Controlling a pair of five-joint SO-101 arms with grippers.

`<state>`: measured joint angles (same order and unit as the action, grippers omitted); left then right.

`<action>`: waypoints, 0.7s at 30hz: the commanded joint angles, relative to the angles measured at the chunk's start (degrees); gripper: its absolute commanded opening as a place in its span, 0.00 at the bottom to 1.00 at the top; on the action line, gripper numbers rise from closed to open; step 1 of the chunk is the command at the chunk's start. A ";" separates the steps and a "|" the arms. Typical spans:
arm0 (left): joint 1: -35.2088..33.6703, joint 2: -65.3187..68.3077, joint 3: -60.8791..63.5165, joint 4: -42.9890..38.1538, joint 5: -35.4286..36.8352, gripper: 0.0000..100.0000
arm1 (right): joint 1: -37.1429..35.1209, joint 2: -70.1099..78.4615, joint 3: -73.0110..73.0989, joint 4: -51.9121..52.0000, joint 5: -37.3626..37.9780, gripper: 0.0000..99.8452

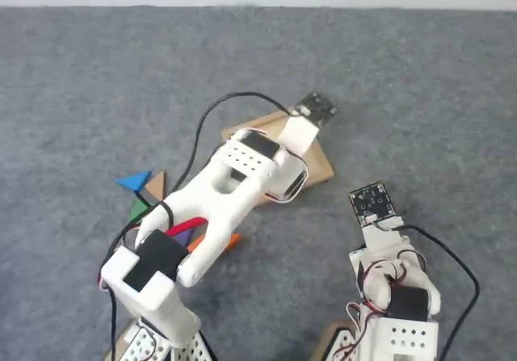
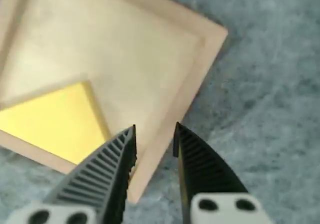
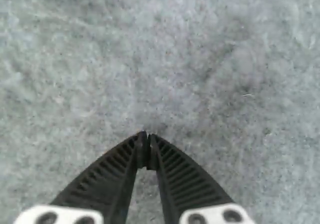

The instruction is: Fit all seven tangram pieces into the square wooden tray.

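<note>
The square wooden tray [image 2: 200,68] lies under my left gripper [image 2: 155,134], which is open with nothing between its fingers and hangs over the tray's rim. A yellow piece [image 2: 55,121] lies flat inside the tray against one wall. In the high view the left arm [image 1: 234,183] covers most of the tray [image 1: 321,165]. Loose pieces lie on the carpet beside that arm: a blue triangle [image 1: 135,181], a tan piece [image 1: 156,186], a green piece [image 1: 139,210], a purple piece [image 1: 182,236] and an orange piece [image 1: 232,240]. My right gripper [image 3: 147,151] is shut and empty above bare carpet.
Grey carpet covers the whole table. The right arm [image 1: 392,296] stands at the front right, apart from the tray. A wooden corner [image 1: 329,341] shows at the front edge beside its base.
</note>
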<state>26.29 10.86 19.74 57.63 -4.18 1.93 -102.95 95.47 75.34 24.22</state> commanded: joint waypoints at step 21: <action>0.88 3.52 -1.89 0.97 -2.02 0.13 | -0.22 -0.92 0.97 0.04 0.44 0.01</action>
<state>26.99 14.90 19.91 57.63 -4.35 1.93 -102.95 95.47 75.34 24.22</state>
